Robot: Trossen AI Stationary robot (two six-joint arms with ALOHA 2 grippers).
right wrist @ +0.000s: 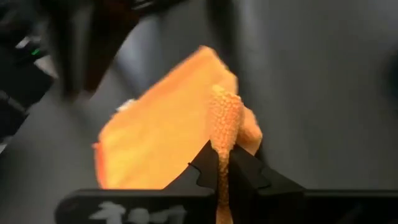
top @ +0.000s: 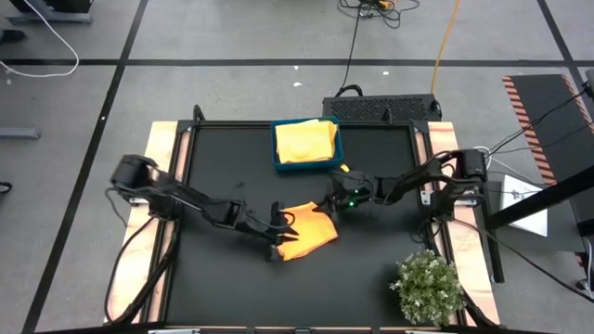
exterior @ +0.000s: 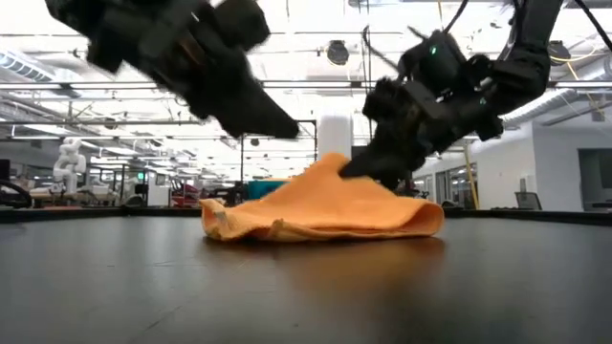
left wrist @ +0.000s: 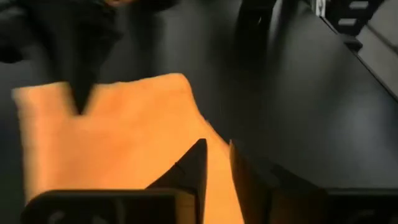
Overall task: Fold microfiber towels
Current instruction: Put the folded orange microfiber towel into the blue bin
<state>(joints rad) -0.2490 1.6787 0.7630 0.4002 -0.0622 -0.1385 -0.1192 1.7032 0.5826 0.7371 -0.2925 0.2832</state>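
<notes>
Big black desk [top: 213, 288] in the middle of the high view, with wooden edges down both sides. Teal tray [top: 277, 158] near the top middle, holding a pale yellow towel [top: 306, 141] laid flat inside. Bushy green plant [top: 429, 288] down at the lower right, well away from the work.

Orange towel [top: 308, 231] lying just below the middle of the high view, partly folded and bunched up. In the low view, a soft hump, highest in the middle of the frame, with loose edges on the desk.

Right gripper [right wrist: 222, 163] pinched shut on a rolled-up edge of the orange towel, plain to see in the right wrist view, near the towel's upper right corner in the high view. Left gripper [left wrist: 216, 163] at the towel's lower left side, fingers close together with only a thin gap. Hard to tell if any cloth is caught in there.

What could go wrong:
- Only a thin bit of cloth pinched on the right. Could slip out with a fast pull.
- Left side maybe not held at all. Then the whole towel could slide along the desk and not fold.
- Lifting one side only could make a crooked, lumpy fold.
- Pulling too far toward the top could bump the tray.
</notes>
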